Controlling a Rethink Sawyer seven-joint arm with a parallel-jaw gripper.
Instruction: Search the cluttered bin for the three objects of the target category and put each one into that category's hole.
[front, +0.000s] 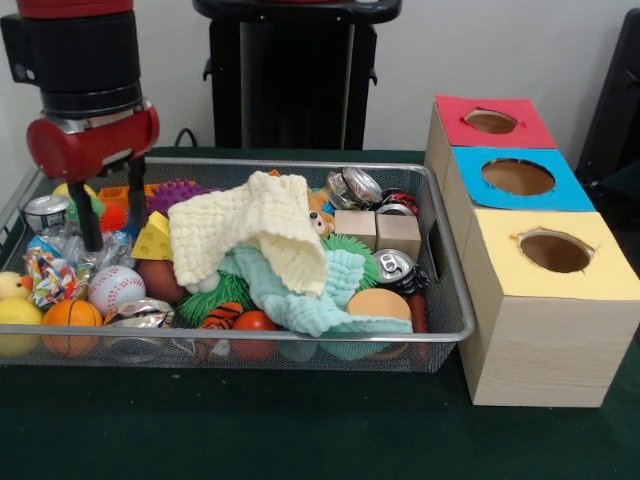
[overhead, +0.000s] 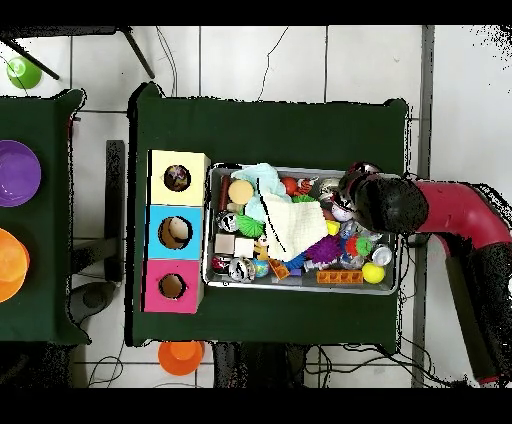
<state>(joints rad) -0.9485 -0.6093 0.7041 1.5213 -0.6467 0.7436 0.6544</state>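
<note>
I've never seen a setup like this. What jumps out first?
A wire basket crammed with toys, balls and cans, with a cream cloth heaped over a mint one in the middle. Beside it stand three wooden boxes with round holes, topped red, blue and yellow. A red and black gripper reaches into the basket's other end.

The bin (front: 440, 330) sits left of the three boxes (front: 540, 300); two cloths (front: 265, 235) lie atop its clutter.

The front view sits low and close at the table's (front: 300, 440) near edge, facing the pedestal (front: 290, 75). The overhead view looks straight down from high, covering the whole table (overhead: 270, 125). Both share the wire basket (front: 445, 300) and boxes (front: 545, 340).
</note>
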